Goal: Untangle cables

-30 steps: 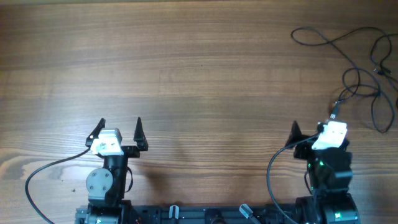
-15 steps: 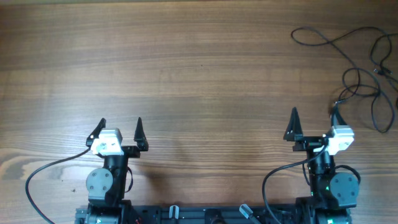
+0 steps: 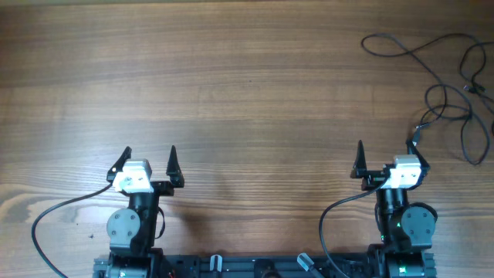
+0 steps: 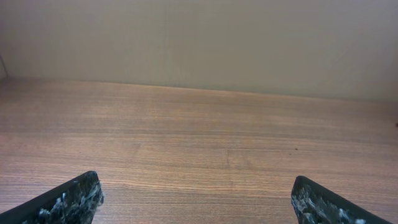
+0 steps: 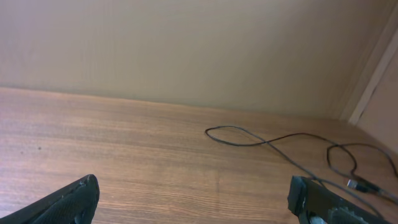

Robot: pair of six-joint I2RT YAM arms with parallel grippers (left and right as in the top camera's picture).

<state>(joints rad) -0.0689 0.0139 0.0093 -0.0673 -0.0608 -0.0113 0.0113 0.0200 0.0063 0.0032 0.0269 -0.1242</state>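
A wood-grain table (image 3: 247, 77) fills the overhead view. The wrist views show a plain beige wall (image 4: 199, 37) behind it. The cables (image 3: 446, 94), thin and dark, lie in loose overlapping loops at the upper right of the frame. One narrow loop points left, and a strand trails down to a small plug end just beside the right gripper (image 3: 386, 147). That gripper and the left gripper (image 3: 149, 152), at lower left, both stand wide open, holding nothing.

Thin dark cables (image 3: 444, 73) lie in loose overlapping loops (one plug end visible) at the far-right corner.
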